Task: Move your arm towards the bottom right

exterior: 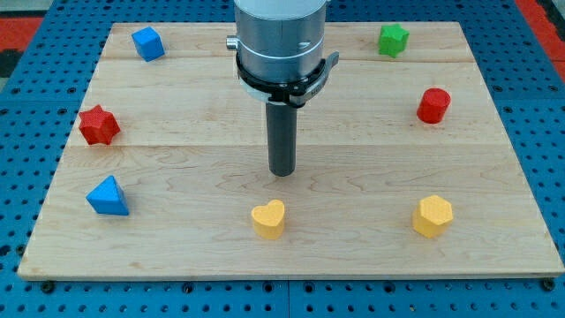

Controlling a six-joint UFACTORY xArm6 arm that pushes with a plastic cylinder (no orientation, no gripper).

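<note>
Wooden board (177, 150), my tip (282, 174) bare, holding nothing, mid-board; yellow heart (268, 219) just below it, yellow hexagon (433, 216) lower-right: slide diagonally between them, touching neither.

Pale wooden board (177, 150) on blue perforated table (22, 177), red surface (26, 18) at view's top-left, even light
</note>
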